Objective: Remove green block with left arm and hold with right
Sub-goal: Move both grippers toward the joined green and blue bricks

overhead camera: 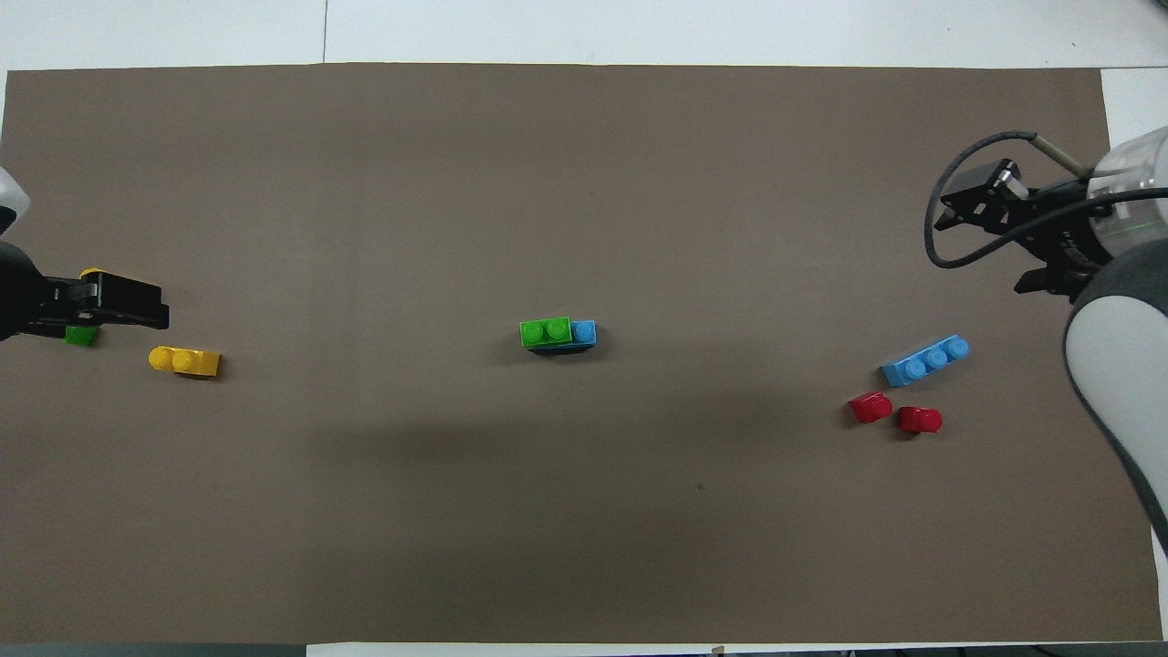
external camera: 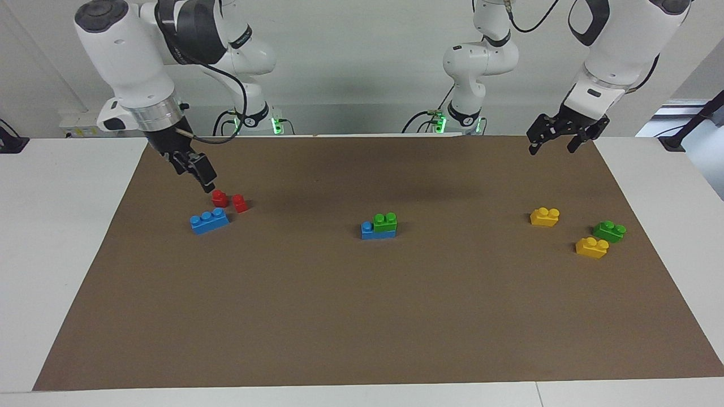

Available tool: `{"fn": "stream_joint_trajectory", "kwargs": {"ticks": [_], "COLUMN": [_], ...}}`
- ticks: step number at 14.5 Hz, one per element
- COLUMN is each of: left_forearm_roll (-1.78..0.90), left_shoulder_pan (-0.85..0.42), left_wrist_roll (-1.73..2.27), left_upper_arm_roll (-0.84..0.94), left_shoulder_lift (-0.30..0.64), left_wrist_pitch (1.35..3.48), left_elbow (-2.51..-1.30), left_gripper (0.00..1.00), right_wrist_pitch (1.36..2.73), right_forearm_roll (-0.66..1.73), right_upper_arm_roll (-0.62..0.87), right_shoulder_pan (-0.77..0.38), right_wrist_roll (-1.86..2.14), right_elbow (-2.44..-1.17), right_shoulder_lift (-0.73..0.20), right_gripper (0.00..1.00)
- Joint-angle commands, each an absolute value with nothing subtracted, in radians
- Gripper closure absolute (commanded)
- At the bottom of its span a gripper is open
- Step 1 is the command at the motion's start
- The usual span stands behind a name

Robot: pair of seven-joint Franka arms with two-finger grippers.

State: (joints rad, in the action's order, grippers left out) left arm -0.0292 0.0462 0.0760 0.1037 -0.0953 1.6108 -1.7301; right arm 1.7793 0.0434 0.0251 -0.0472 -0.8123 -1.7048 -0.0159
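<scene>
I see a matte brown mat [external camera: 362, 316] covering the white bench [external camera: 56, 254], and on it glossy plastic studded bricks. The green block [external camera: 385, 221], 2 round studs, sits pressed on a blue brick [external camera: 374, 232] at mat centre. I count 2 green, 2 blue, 2 yellow and 2 small red pieces. From that stack, the right gripper [external camera: 199, 172] hangs tilted toward the right arm's end, over the mat by the red pieces [external camera: 229, 200], fingers wide, empty. The left gripper [external camera: 557, 137] hovers toward the left arm's end, fingers wide, holding nothing.
</scene>
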Motion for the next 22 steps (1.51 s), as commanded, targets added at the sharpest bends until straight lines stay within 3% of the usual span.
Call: {"fn": "stream_joint_trajectory", "kwargs": {"ticks": [1, 12, 22], "left_forearm_roll": [-0.031, -0.086, -0.023], "left_shoulder_pan": [0.017, -0.271, -0.462], "left_wrist_roll": [0.229, 1.164, 1.992], "left_upper_arm_roll": [0.112, 0.114, 0.112], "left_shoulder_lift": [-0.132, -0.124, 0.089], "left_wrist_pitch": [1.675, 1.903, 2.101], "left_elbow": [-1.805, -1.914, -1.891], "left_gripper": [0.0, 0.0, 0.0], "right_wrist_pitch": [1.876, 2.127, 2.338], "right_forearm_roll": [0.164, 0.572, 0.772], "right_upper_arm_roll": [0.026, 0.025, 0.025], "right_shoulder_pan": [-0.063, -0.222, -0.385], "right_wrist_roll": [-1.006, -1.394, -1.427], "right_elbow": [-1.779, -1.881, -1.891], "right_shoulder_lift": [-0.031, -0.179, -0.35], "right_gripper": [0.04, 0.04, 0.03]}}
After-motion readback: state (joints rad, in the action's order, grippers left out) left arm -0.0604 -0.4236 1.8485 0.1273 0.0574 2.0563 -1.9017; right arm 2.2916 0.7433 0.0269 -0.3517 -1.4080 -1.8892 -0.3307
